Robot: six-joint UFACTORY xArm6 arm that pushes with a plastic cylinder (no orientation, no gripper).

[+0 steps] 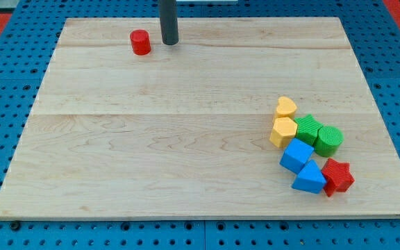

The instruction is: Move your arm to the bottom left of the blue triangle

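- Our tip point(170, 43) stands bare near the board's point(151, 139) top edge, just right of the red cylinder point(140, 42); no jaws, holding nothing.
- The blue triangle point(310, 178) sits at bottom right, touching the blue cube point(296, 154) and red star point(337, 176).
- We advise 1 diagonal sweep, stopping short at its lower-left corner without contact.

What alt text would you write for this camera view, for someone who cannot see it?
My tip rests near the view's top of a pale wooden board, just right of a red cylinder. Far away, at lower right, a blue triangle sits clustered with other coloured blocks.
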